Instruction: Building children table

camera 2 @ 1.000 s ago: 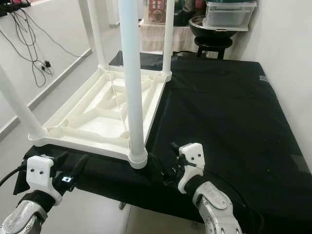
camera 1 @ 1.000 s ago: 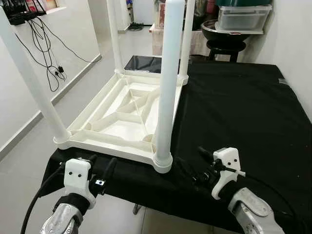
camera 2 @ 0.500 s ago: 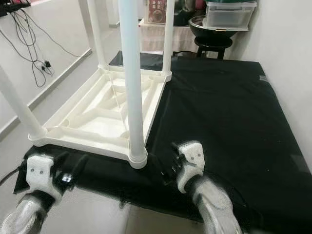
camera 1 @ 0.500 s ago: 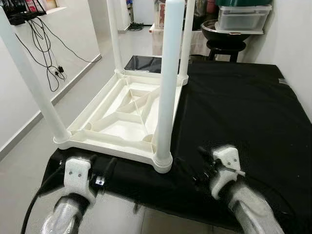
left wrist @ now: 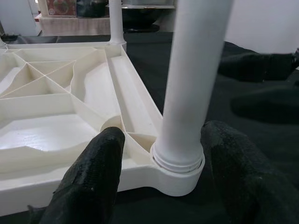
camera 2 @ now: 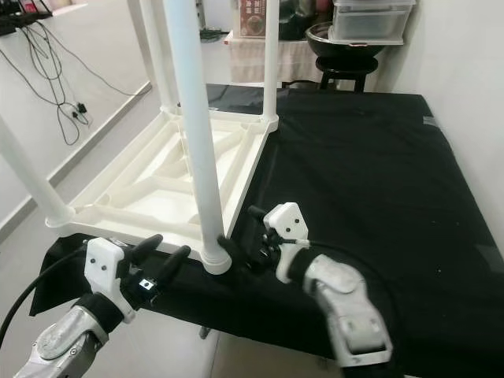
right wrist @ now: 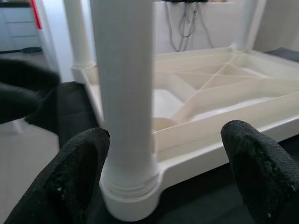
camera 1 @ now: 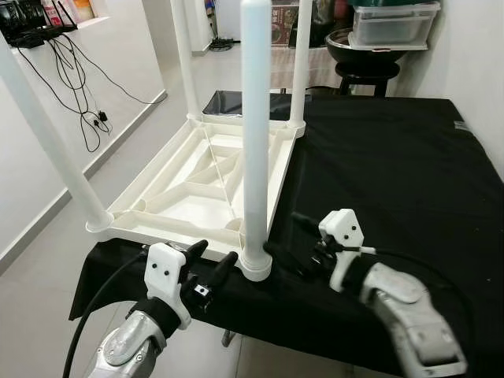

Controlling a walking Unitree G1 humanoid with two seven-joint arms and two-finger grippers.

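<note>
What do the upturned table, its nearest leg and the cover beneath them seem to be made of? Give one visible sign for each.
Table: likely moulded plastic, off-white, slight sheen; thin ribs cross its underside.
Leg: probably the same plastic, a smooth glossy tube, seated in a ringed corner socket.
Cover: seemingly matte black fabric; it wrinkles and drapes over the edge.

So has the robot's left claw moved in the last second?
Yes. The left gripper has come up and inward to the near table leg, its jaws open just short of the leg's base at the tabletop corner.
</note>
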